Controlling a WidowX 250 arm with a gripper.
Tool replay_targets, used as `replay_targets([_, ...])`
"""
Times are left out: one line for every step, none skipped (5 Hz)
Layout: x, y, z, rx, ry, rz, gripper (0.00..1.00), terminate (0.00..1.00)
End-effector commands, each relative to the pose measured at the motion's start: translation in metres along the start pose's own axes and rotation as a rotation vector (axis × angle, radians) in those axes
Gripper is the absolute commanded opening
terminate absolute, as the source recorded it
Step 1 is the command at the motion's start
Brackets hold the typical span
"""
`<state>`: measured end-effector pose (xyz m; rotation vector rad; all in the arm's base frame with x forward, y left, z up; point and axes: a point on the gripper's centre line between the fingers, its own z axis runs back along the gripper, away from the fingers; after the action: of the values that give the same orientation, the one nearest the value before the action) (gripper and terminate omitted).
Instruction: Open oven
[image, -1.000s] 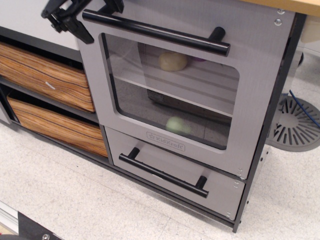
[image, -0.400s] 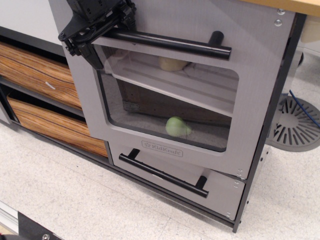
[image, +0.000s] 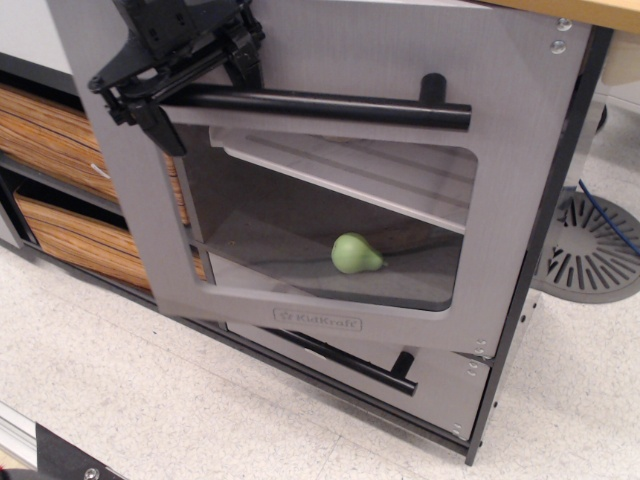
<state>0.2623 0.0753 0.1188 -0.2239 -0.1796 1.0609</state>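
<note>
Grey oven (image: 300, 180) door partway swung out on right-side hinge, under bench top. Black pincer (image: 175, 75) clamped on left end of bar handle (image: 320, 103). Green pear (image: 355, 254) visible inside. Mid-pull step; next likely needs wider outward arc, grip kept.

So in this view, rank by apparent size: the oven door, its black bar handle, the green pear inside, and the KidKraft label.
1. oven door, by far the largest
2. bar handle
3. and 4. KidKraft label and green pear: label longer, pear taller; too close to rank.
</note>
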Motion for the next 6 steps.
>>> replay_targets([-0.011,-0.006,0.060,-0.095,0.027,-0.067,1.00,0.00])
replay_targets([-0.027,0.014,0.049,0.031,0.061,-0.200,1.00,0.00])
replay_targets([-0.027,0.043,0.020,0.213,0.103,-0.337,1.00,0.00])
replay_targets([-0.012,0.069,-0.003,0.282,0.128,-0.455,1.00,0.00])
replay_targets([0.016,0.094,-0.012,0.298,0.091,-0.473,1.00,0.00])
replay_targets([0.043,0.113,-0.016,0.237,0.045,-0.558,1.00,0.00])
